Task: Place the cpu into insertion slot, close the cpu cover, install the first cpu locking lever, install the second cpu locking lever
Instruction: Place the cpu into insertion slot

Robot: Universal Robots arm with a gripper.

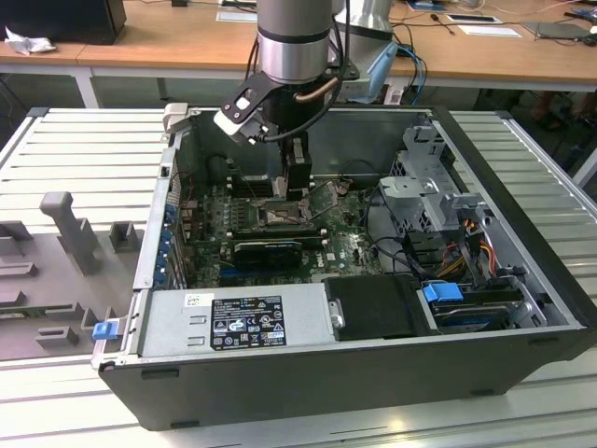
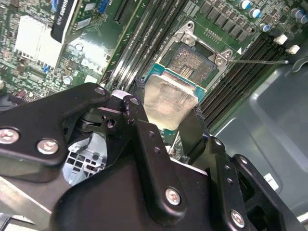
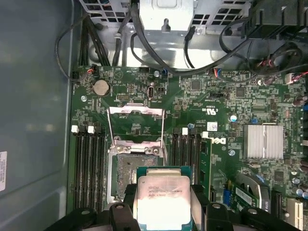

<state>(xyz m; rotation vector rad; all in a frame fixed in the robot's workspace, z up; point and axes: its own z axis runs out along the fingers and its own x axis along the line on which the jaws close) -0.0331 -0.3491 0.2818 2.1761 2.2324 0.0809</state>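
Note:
My gripper (image 3: 162, 192) is shut on the cpu (image 3: 161, 199), a flat silvery square chip on a green edge, clamped between two black fingers (image 3: 127, 204) on opposite sides. In the second wrist view the cpu (image 2: 169, 103) hangs tilted just short of the insertion slot (image 2: 192, 62). The insertion slot (image 3: 126, 168) lies bare, its dark centre showing, and the chip overlaps one edge of it. The cpu cover (image 3: 137, 109) stands swung open beyond the slot. A thin wire lever (image 2: 255, 61) sticks out beside the slot. In the exterior view the gripper (image 1: 295, 191) hovers over the slot (image 1: 280, 217) inside the open case.
Long black memory slots (image 3: 89, 159) flank the socket on both sides. A finned heatsink (image 3: 263, 141) and a coin cell (image 3: 100, 87) sit on the board. Cables (image 3: 144, 53) cross near the drive cage (image 1: 434, 187). The power supply (image 1: 238, 322) lines the case's near wall.

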